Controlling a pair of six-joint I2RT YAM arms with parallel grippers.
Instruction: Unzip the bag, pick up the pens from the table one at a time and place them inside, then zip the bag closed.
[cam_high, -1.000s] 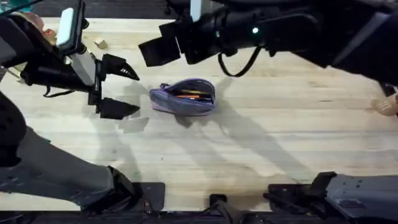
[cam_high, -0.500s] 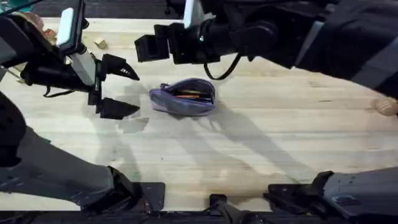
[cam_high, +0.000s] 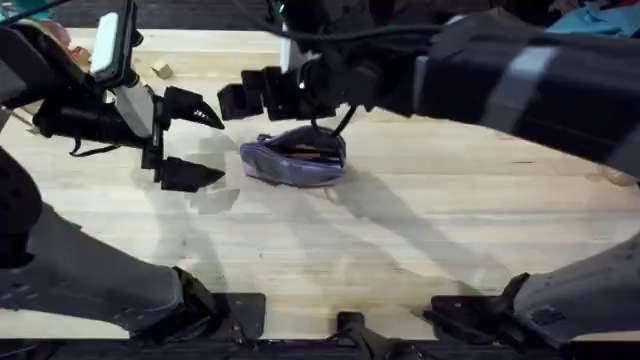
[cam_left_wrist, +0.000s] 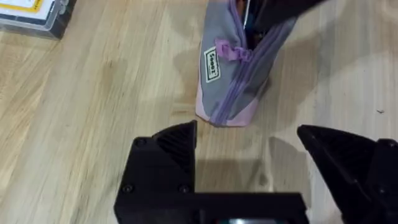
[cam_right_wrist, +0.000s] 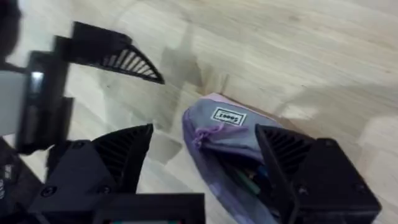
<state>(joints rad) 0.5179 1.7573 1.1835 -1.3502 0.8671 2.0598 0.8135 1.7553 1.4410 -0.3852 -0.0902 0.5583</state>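
Pale plank wooden table (cam_high: 450, 230); soft grey fabric pouch with lilac zipper (cam_high: 293, 156) lies left of centre, unzipped, pens inside. Left black gripper (cam_high: 190, 145), fingers spread wide, sits just left of pouch. Right black gripper (cam_right_wrist: 205, 155), fingers apart, hovers above pouch.

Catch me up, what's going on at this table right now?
The right arm is working a bag on the table. The bag is unzipped, with pens already inside. The right tool is open just above the bag's open end, close to the zipper pull. The left tool is open too, apart from the bag on its left, holding nothing. Closing the zipper is likely next.
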